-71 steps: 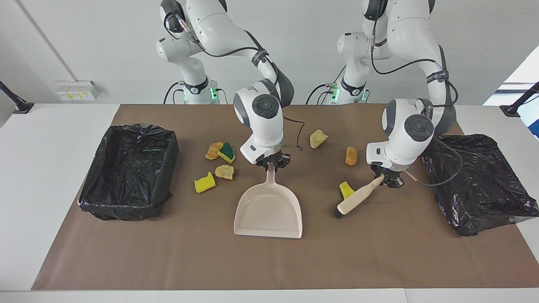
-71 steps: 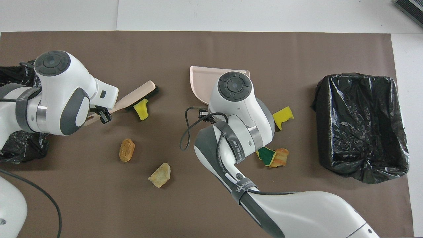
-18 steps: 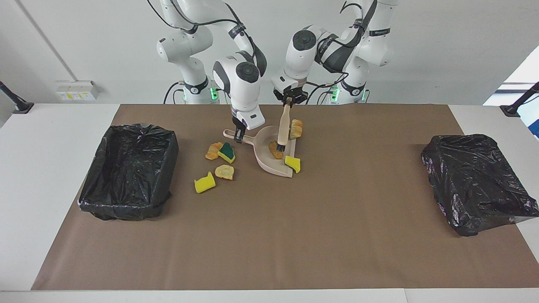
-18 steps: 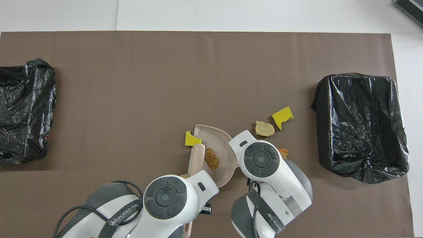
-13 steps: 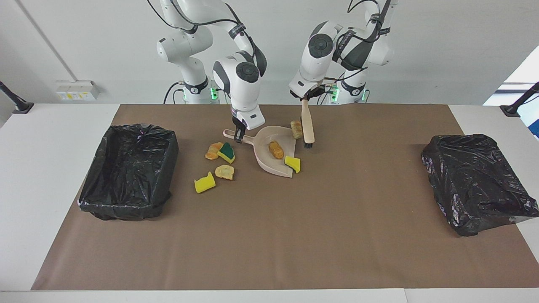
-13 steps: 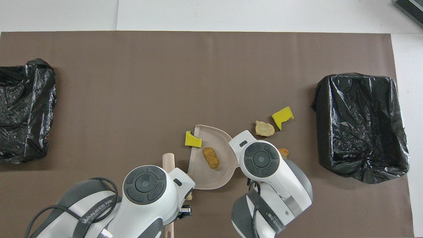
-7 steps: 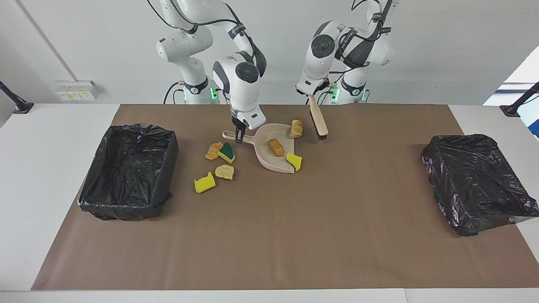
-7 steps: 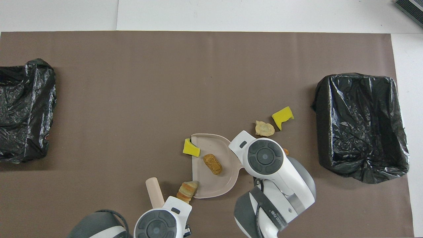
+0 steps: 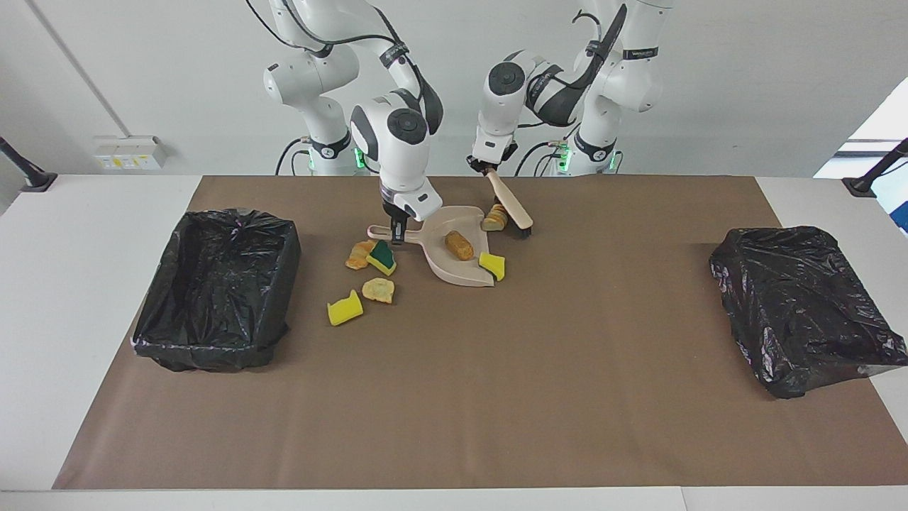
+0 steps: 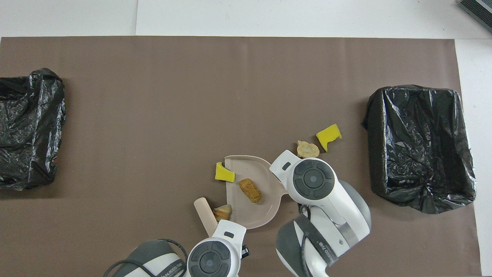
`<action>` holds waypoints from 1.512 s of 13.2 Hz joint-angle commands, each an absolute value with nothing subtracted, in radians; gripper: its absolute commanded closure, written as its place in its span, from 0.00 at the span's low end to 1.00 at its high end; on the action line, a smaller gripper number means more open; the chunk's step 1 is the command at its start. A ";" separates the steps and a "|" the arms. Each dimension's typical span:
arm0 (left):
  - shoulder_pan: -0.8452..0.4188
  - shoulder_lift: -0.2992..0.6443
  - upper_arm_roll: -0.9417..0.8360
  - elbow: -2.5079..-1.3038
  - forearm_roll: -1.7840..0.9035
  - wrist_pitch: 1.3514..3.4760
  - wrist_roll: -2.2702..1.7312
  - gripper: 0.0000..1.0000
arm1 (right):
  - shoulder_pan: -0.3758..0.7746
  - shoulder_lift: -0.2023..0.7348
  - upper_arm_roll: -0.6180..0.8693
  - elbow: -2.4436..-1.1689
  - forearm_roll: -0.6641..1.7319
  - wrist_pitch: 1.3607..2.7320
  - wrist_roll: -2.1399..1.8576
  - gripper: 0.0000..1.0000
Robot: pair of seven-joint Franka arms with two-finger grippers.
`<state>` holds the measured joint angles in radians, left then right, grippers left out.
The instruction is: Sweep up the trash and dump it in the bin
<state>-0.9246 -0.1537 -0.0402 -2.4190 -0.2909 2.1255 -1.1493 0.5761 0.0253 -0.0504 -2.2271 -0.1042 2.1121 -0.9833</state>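
In the upper middle of the frame, my left claw (image 9: 489,168) grips the brush (image 9: 512,206) and my right claw (image 9: 396,231) grips the dustpan (image 9: 443,264) handle, so I should set the bristles low beside the bread lump (image 9: 494,218) at the pan's mouth and push slowly inward.

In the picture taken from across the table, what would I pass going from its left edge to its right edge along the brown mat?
Open bin lined with black plastic → lone yellow sponge chunk → green-topped sponge → dustpan with a brown lump in it → brush → crumpled black bag.
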 commanded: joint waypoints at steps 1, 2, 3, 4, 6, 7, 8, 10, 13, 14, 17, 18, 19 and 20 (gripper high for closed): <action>-0.920 -0.069 -0.031 -2.288 -0.353 2.134 -1.016 1.00 | 0.564 0.005 -0.046 -2.250 -0.124 2.120 -0.970 1.00; -0.920 -0.033 -0.029 -2.234 -0.374 2.140 -0.974 1.00 | 0.565 0.005 -0.046 -2.250 -0.124 2.120 -0.962 1.00; -0.916 -0.003 -0.029 -2.176 -0.377 2.128 -0.962 1.00 | 0.565 0.005 -0.046 -2.250 -0.124 2.118 -0.962 1.00; -0.910 0.011 -0.029 -2.146 -0.371 2.115 -0.960 1.00 | 0.565 0.005 -0.045 -2.250 -0.124 2.118 -0.960 1.00; -0.910 0.009 -0.026 -2.141 -0.348 2.041 -0.934 1.00 | 0.566 0.003 -0.044 -2.250 -0.124 2.115 -0.934 1.00; -0.898 0.009 -0.026 -2.126 -0.303 1.981 -0.910 1.00 | 0.566 0.003 -0.044 -2.250 -0.124 2.115 -0.933 1.00; -0.873 0.008 -0.026 -2.120 -0.272 1.930 -0.905 1.00 | 0.565 0.003 -0.044 -2.250 -0.124 2.115 -0.934 1.00; -0.807 -0.006 -0.025 -2.118 -0.247 1.866 -0.856 1.00 | 0.565 0.003 -0.044 -2.250 -0.124 2.115 -0.933 1.00; -0.729 -0.014 -0.023 -2.108 -0.186 1.839 -0.773 1.00 | 0.565 0.003 -0.044 -2.250 -0.124 2.115 -0.931 1.00; -0.712 -0.014 -0.023 -2.111 -0.178 1.839 -0.731 1.00 | 0.566 0.003 -0.044 -2.250 -0.124 2.115 -0.930 1.00; -0.690 -0.023 -0.018 -2.109 -0.164 1.798 -0.637 1.00 | 0.566 0.002 -0.044 -2.252 -0.124 2.115 -0.916 1.00; -0.657 -0.043 0.001 -2.100 -0.152 1.784 -0.564 1.00 | 0.566 0.000 -0.044 -2.252 -0.124 2.112 -0.893 1.00; -0.619 -0.067 0.005 -2.089 -0.152 1.773 -0.481 1.00 | 0.569 0.000 -0.044 -2.252 -0.123 2.099 -0.829 1.00; -0.573 -0.080 0.005 -2.076 -0.152 1.766 -0.407 1.00 | 0.571 -0.003 -0.043 -2.253 -0.120 2.080 -0.757 1.00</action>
